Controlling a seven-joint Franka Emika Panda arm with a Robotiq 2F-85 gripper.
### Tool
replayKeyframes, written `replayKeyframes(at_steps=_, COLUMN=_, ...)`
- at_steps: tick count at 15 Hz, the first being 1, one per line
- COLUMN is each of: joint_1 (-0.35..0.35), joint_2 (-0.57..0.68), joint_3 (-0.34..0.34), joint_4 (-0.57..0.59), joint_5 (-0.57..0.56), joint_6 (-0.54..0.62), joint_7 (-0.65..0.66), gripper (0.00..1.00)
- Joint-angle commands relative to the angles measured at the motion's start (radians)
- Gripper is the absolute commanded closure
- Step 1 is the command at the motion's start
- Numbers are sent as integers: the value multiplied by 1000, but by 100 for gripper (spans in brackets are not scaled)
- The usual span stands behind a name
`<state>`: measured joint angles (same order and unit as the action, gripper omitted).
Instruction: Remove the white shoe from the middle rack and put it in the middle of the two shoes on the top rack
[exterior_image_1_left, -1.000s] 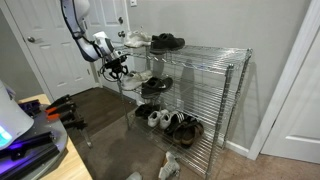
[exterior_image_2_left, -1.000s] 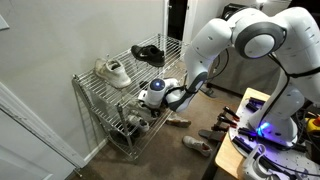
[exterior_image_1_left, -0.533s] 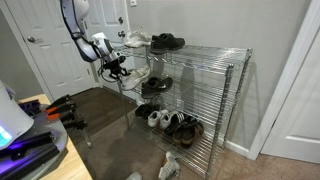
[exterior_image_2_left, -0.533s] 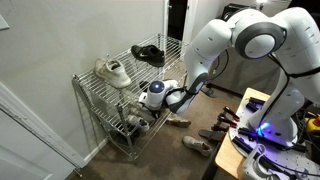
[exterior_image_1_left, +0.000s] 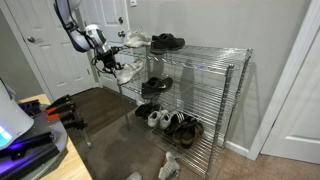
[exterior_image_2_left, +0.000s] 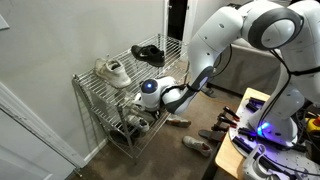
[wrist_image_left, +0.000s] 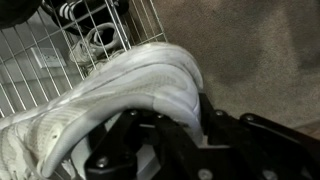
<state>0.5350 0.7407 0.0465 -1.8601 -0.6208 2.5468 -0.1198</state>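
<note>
Now one white shoe (wrist_image_left: 120, 90) is clamped in the fingers (wrist_image_left: 212, 118); two shoes (exterior_image_2_left: 112, 70) sit on the top rack (exterior_image_2_left: 135, 68).

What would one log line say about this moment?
gripper: shut on white shoe | shoe: clear of middle rack | top rack: white sneaker, black shoe, gap unfilled

Shiny chrome-wire top rack (exterior_image_1_left: 215, 52), matt, scuffed cloth white shoe (wrist_image_left: 120, 85), rough brown carpet (wrist_image_left: 250, 50)

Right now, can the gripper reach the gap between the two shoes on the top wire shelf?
Probably yes. The gripper, shut on a pale lace-up sneaker, hangs beside the shelves, and nothing covers the top chrome wire rack between its white sneaker and matt black shoe.
</note>
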Motion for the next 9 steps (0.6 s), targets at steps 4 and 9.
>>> replayKeyframes(at_steps=4, joint_1=-128, joint_2=-38, joint_3=140, joint_4=-31, joint_5=129, joint_6=-199, joint_7=-154, gripper=95)
replayKeyframes(at_steps=9, joint_1=-152, joint_2=-68, joint_3=155, joint_4=-59, joint_5=171, joint_6=-419, joint_7=-188, gripper=95)
